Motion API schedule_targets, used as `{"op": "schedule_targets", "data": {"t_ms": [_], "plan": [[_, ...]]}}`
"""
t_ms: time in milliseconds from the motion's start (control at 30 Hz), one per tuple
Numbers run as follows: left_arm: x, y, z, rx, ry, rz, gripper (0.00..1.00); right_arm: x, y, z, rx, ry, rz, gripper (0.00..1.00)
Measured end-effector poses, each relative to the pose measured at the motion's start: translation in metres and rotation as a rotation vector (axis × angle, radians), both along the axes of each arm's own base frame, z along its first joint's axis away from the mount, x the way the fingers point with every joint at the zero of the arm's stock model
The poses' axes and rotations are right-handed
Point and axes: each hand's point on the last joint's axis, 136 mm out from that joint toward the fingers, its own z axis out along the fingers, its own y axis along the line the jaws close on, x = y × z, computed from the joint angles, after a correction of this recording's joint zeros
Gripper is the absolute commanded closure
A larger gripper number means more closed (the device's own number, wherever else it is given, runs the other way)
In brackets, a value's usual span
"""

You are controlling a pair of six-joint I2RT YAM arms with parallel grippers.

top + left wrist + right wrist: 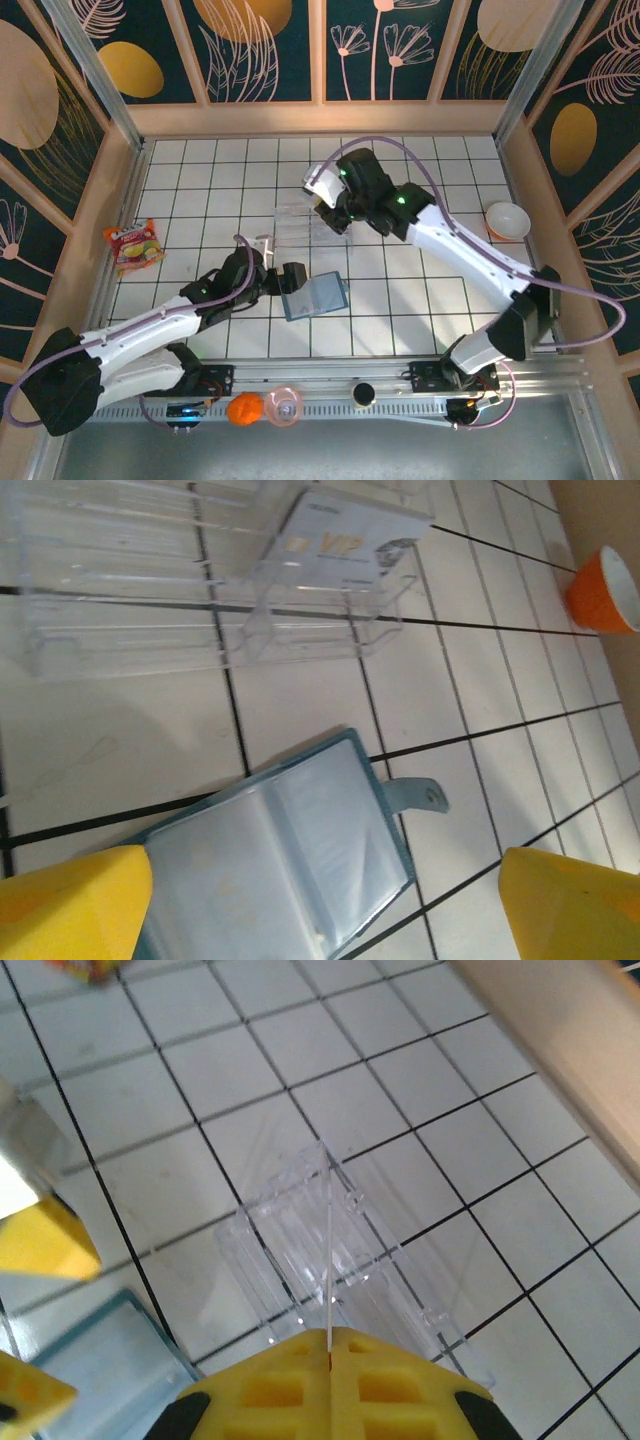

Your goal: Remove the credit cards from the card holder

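At the far left of the white tiled worktop lies a red and yellow snack packet. Next comes the left arm. The left jaws are wide open and hold nothing. Their yellow fingers stand one on each side of the card holder. The card holder lies open and flat on the worktop, near the middle. Its see-through pockets face up and its little clasp sticks out to the side. I cannot tell if any cards are in the pockets. Behind it, a little apart, sits a clear plastic tray. The right arm reaches over the tray from the right. The right jaws are shut tight on one credit card, which is pale and very thin. The credit card stands on its edge and hangs above the tray. Another card, in the tray, has the letters VIP on its face. Far to the right, near the wall, sits a small bowl, orange outside and white inside
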Motion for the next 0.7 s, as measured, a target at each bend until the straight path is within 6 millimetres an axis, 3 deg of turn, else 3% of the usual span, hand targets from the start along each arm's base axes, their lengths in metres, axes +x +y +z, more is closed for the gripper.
{"op": "schedule_targets", "data": {"t_ms": [333, 533, 700], "plan": [[0.006, 0.031, -0.017, 0.105, 0.033, 0.1, 0.04, 0.022, 0.0, -0.066, -0.278, 0.043, 0.159, 1.0], [0.011, 0.042, -0.021, 0.174, 0.022, 0.133, 0.04, 0.032, -0.016, -0.077, -0.332, 0.042, 0.194, 1.0], [0.013, 0.044, -0.026, 0.208, 0.025, 0.138, 0.04, 0.034, -0.02, -0.098, -0.382, 0.073, 0.231, 1.0]]}}
